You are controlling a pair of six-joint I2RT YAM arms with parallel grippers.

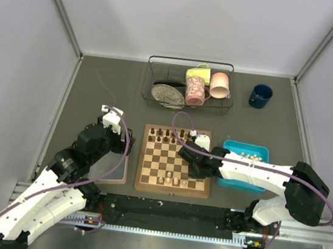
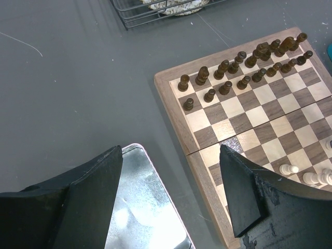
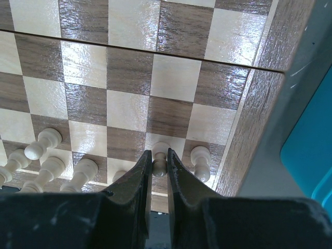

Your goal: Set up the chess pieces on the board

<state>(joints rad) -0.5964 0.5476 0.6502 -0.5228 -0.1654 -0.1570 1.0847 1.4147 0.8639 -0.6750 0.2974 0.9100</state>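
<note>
- The right pincer [image 3: 160,162] is closed on a cream piece [image 3: 160,149], low over the board [image 3: 129,67], with a cream neighbour [image 3: 201,158] just beside it.
- The left pincer [image 2: 170,150] hangs open beside the board.
- Risk: the spreading fingers could topple that neighbour on release.

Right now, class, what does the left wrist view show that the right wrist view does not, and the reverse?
Only the left wrist view: the dark brown pieces lined up in two rows, a corner of the wire basket, the clear tray and the open left gripper. Only the right wrist view: the right gripper closed on a cream piece, and the blue tray edge. Both: the board and other cream pieces standing on it.
</note>
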